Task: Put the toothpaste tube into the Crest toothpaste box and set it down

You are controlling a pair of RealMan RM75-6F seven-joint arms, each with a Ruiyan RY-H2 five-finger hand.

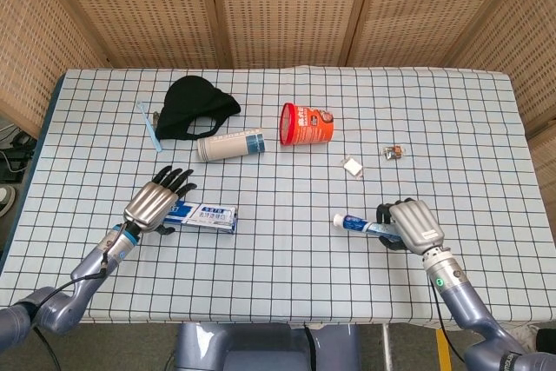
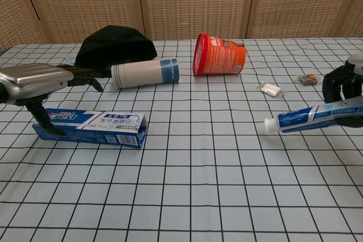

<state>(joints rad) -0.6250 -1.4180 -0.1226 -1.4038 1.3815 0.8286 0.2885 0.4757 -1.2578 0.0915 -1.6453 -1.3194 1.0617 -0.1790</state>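
Observation:
The blue-and-white toothpaste tube (image 1: 358, 224) (image 2: 309, 117) is lifted off the cloth, cap pointing left and slightly down, gripped at its tail by my right hand (image 1: 413, 224) (image 2: 347, 97) at the front right. The Crest toothpaste box (image 1: 205, 214) (image 2: 96, 125) lies flat at the front left, its open end facing right. My left hand (image 1: 157, 201) (image 2: 35, 82) hovers over the box's left end with fingers spread and the thumb down beside the box; it holds nothing.
Toward the back lie a black cap (image 1: 195, 107), a light blue toothbrush (image 1: 148, 125), a white-and-blue cylinder (image 1: 229, 144) on its side and an orange tub (image 1: 305, 123) on its side. A small white packet (image 1: 352, 166) and a wrapped sweet (image 1: 393, 151) lie back right.

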